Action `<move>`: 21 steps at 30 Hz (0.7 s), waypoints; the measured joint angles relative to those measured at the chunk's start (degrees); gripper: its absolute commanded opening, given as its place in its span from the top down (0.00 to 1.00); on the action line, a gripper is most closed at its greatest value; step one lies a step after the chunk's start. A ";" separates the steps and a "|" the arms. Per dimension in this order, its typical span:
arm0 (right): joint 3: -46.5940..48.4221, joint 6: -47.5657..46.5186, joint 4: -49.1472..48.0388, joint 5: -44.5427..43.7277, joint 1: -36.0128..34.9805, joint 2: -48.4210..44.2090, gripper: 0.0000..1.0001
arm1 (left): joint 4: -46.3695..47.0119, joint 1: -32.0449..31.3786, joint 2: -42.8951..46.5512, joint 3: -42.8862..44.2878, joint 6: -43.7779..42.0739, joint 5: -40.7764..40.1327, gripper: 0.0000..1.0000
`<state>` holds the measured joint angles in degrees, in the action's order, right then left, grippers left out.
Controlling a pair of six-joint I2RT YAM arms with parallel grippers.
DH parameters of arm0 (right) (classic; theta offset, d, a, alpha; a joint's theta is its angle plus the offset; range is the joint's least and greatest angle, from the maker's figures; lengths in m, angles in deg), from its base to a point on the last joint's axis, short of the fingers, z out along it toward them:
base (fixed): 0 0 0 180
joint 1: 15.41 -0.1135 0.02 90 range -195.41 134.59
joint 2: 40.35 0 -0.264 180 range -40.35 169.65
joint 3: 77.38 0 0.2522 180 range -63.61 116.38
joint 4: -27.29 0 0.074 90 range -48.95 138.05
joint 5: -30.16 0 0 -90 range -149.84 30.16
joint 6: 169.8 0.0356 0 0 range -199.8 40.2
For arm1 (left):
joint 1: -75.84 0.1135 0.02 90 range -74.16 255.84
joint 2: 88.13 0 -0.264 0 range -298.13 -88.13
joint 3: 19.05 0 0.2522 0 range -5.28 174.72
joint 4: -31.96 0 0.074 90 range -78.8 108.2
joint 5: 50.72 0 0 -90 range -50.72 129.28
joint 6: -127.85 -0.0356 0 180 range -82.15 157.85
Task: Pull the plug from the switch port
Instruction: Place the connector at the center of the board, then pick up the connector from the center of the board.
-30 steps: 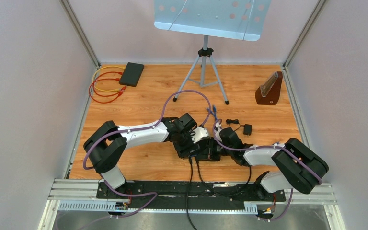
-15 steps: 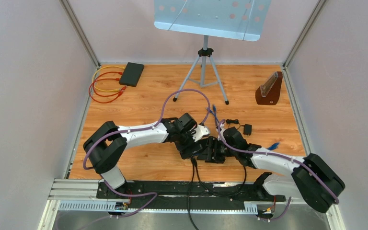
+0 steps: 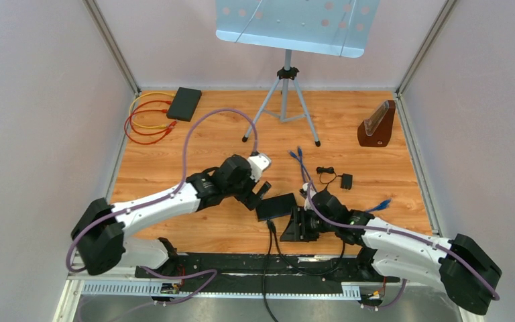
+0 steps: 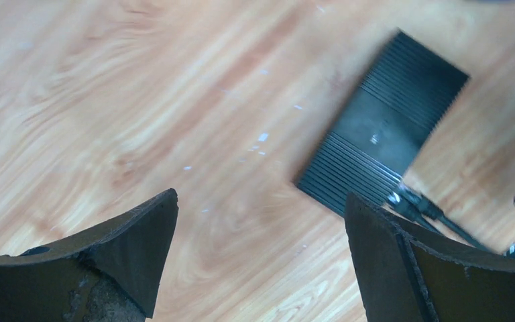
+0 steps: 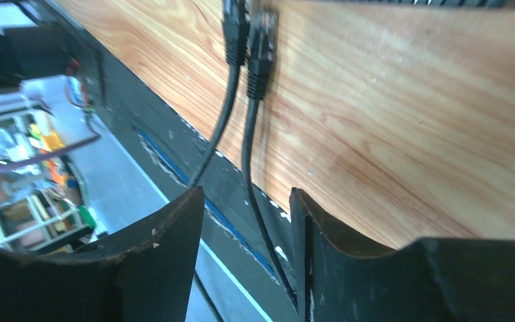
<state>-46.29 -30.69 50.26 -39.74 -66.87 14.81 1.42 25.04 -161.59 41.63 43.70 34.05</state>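
Two thin black cables point(image 5: 247, 134) are running under the gap of the right tool point(image 5: 247, 194), which is standing half open and gripping nothing. Just ahead of its tips, their black plugs point(image 5: 260, 40) are meeting the edge of the black ribbed rectangular switch point(image 4: 382, 127). They look seated, though the ports are hidden. Beyond the switch, the left tool point(image 4: 260, 201) is hovering over the wooden table point(image 4: 107, 100), spread wide and empty, with the switch ahead to its right. Behind the right tool, a blue-tipped cable end point(image 3: 382, 203) is lying loose, but it belongs to a separate cable. Whether more pulling is needed is unclear.
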 measured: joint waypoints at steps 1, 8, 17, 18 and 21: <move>0.22 -0.17 0.22 -0.98 -1.84 1.53 0.51 | 0.59 0.74 3.30 -1.33 2.01 -2.40 0.00; 7.30 -0.55 1.27 -8.04 -11.34 13.97 0.61 | 1.09 5.18 15.08 -6.51 9.01 -9.22 0.00; 15.15 4.48 9.55 -22.56 -19.54 20.65 1.00 | -0.72 5.55 17.84 -7.93 11.78 -12.35 0.00; 15.78 5.33 10.67 -24.22 -20.02 20.70 1.00 | -1.03 5.55 17.84 -8.22 11.89 -12.63 0.00; 16.50 6.32 13.14 -26.86 -20.33 20.35 1.00 | -1.90 5.55 17.84 -8.55 12.04 -13.22 0.00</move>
<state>-29.79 -24.38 63.40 -66.60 -87.20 35.15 -0.48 30.59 -143.75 33.09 55.74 20.83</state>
